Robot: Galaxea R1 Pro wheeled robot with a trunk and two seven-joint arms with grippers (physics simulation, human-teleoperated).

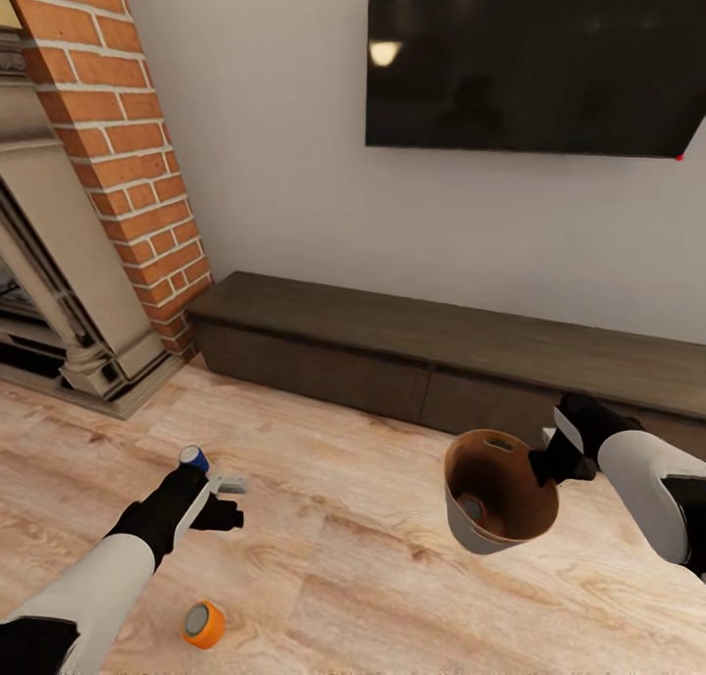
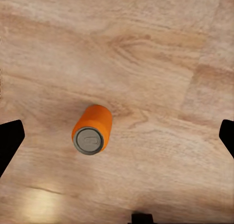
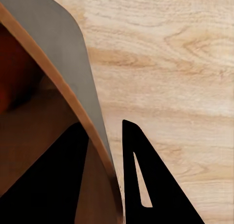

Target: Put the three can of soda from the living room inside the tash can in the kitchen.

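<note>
- The orange can [image 1: 203, 624] is coloured bright orange, with a silvery-grey top.
- A blue can [image 1: 193, 457] is topped in silver.
- The trash can [image 1: 500, 493] is coppery-brown inside and pale beige-grey outside; a grey-topped can [image 1: 472, 507] is seen within it.
- The floor [image 1: 343, 518] is patterned in pale wood grain with darker streaks.
- The fireplace [image 1: 127, 155] is laid in red-orange brick with pale mortar; its surround is beige.
- The low cabinet [image 1: 441, 351] is dark brown.
- The wall is off-white, and the TV [image 1: 534, 57] is black.
- Both arms are clad in white, with black grippers.
</note>
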